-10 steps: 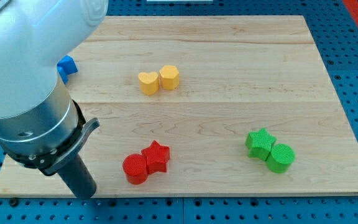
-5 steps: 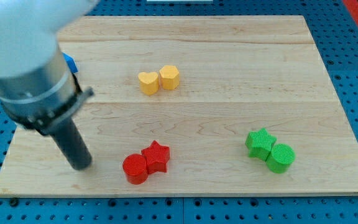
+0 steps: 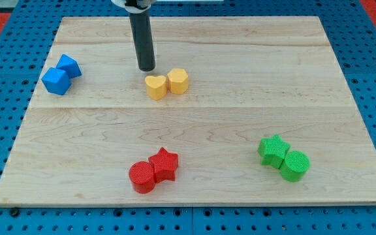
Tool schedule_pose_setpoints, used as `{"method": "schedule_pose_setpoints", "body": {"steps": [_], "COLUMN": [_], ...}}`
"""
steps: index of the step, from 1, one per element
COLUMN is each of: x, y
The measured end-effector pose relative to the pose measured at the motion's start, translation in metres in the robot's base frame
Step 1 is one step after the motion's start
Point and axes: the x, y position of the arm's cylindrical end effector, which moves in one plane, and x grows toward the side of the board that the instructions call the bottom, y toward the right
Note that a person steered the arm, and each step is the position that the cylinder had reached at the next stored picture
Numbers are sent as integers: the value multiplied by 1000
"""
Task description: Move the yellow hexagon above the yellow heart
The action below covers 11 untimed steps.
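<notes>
I have my tip [image 3: 147, 68] set down on the pale wooden tabletop [image 3: 240, 117] in the upper middle of the frame, just above the small yellow heart-shaped block [image 3: 155, 87] and slightly to its left, near it but with a sliver of bare wood between. The tool is only a straight dark rod, so it has no opening to speak of and holds nothing.

The yellow hexagonal block [image 3: 178, 81] sits immediately to the right of the heart, the two touching side by side. So the hexagon is beside the heart, not above it, and I judge the task not yet done.

As I read it, this is the approach step: the tip is close to the pair but on the wrong side for the push I need. The next move calls for taking the tip round to the lower right of the hexagon, then nudging it up the frame clear of the heart, and afterwards leftward until it rests over the heart. Since the two touch, a careless push risks dragging the heart along.

Elsewhere, a blue cube and a blue triangular block lie at the upper left, a red cylinder [image 3: 141, 177] and red star [image 3: 164, 164] at the lower middle, and a green star [image 3: 273, 149] with a green cylinder [image 3: 295, 165] at the lower right, all well apart from my work.
</notes>
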Motion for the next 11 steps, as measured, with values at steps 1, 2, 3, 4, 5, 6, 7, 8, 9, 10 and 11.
{"method": "schedule_pose_setpoints", "body": {"steps": [1, 2, 3, 4, 5, 6, 7, 8, 9, 10, 11], "x": [36, 51, 55, 56, 44, 44, 22, 2, 3, -2, -2], "y": [0, 16, 55, 64, 72, 110, 133, 125, 122, 114, 111]}}
